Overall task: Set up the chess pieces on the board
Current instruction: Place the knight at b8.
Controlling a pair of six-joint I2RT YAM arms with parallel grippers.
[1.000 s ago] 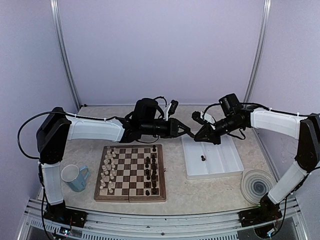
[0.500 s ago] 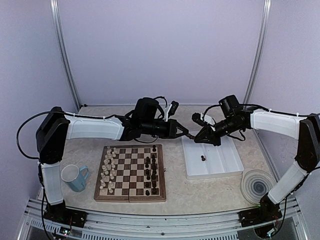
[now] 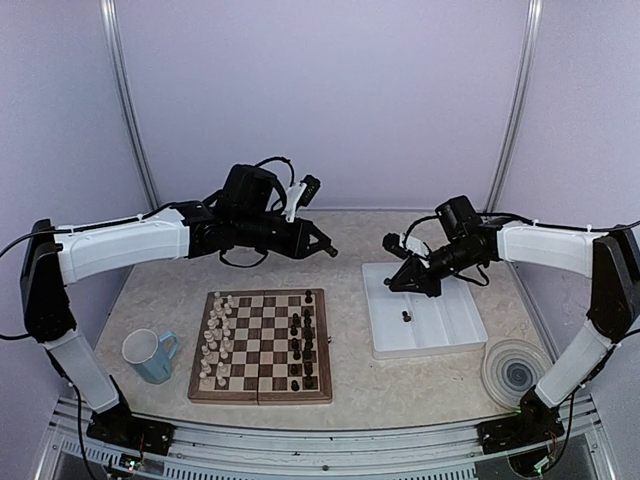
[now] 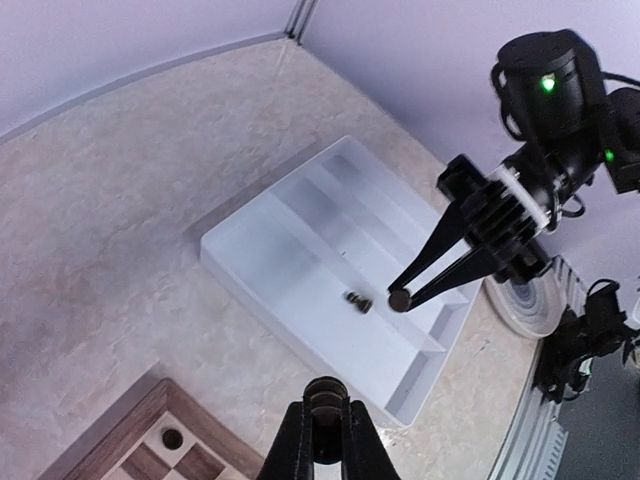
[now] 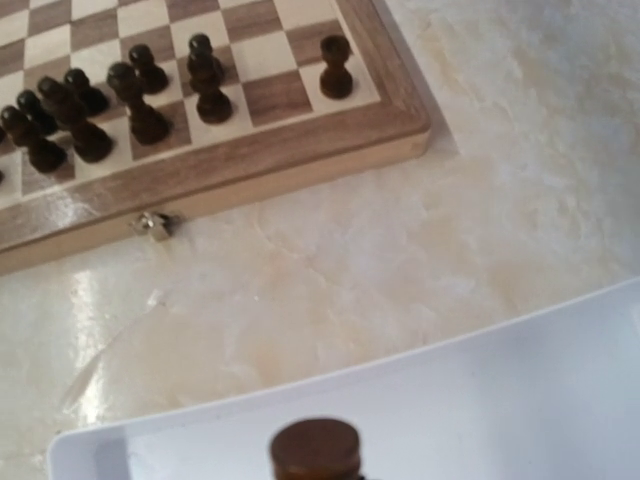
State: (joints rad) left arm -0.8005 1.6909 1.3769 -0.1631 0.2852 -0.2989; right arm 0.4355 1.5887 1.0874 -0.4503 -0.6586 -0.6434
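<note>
The board (image 3: 262,383) lies at the front left, with dark chess pieces (image 3: 300,345) in its right columns and cream ones on its left. My left gripper (image 3: 329,251) hangs high behind the board's far right corner. In the left wrist view it (image 4: 326,402) is shut on a dark piece (image 4: 326,392). My right gripper (image 3: 392,284) is over the white tray's back-left part. In the left wrist view it (image 4: 400,298) is shut on a dark piece whose round base (image 5: 315,448) shows in the right wrist view. One dark piece (image 3: 405,317) lies in the tray.
The white ridged tray (image 3: 440,335) sits right of the board. A blue mug (image 3: 150,356) stands left of the board. A round swirl-patterned disc (image 3: 515,372) lies at the front right. The board's brass clasp (image 5: 153,225) faces the tray.
The two grippers were tip to tip over the gap between board and tray. My left gripper has drawn back left and upward. The right gripper has stayed over the tray.
</note>
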